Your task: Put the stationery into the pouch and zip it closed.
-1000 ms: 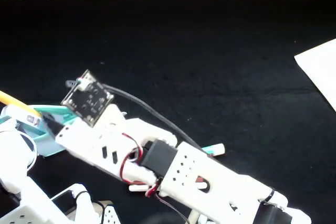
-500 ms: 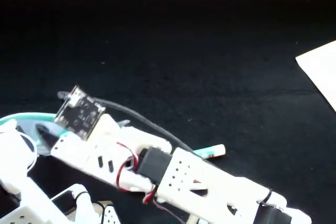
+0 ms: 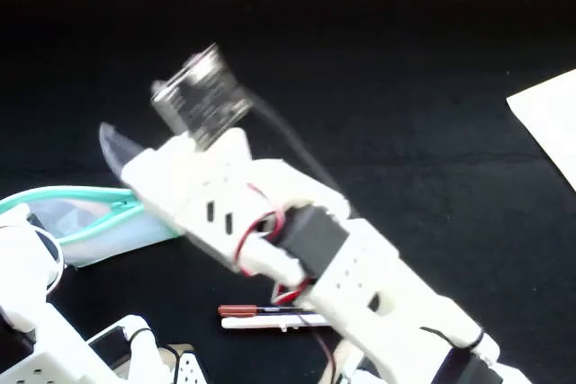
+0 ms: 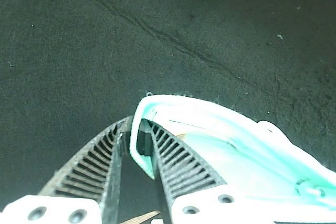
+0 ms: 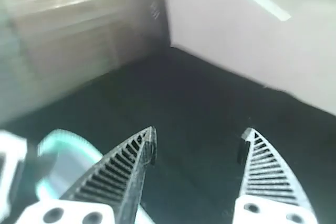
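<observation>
The teal pouch (image 3: pixel 85 222) lies at the table's left side with its mouth open. My left gripper (image 4: pixel 137 142) is shut on the pouch's rim (image 4: pixel 157 103), and the pale lining (image 4: pixel 226 140) shows beside it. My right gripper (image 5: pixel 197 142) hangs open and empty in the air, above and behind the pouch (image 5: pixel 65 153); in the high view it is a blurred dark tip (image 3: pixel 115 148). A red pen and a white pen (image 3: pixel 265 315) lie on the table near the front, partly under the right arm.
The table is covered with a black cloth (image 3: pixel 387 87). A white sheet of paper (image 3: pixel 549 123) lies at its right edge. The right arm's white body (image 3: pixel 297 240) crosses the front middle. A light wall runs along the back.
The right gripper rose from the pouch's mouth and swung back, now open. The yellow pencil seen at the left a second ago is gone from sight. The pouch lies flatter.
</observation>
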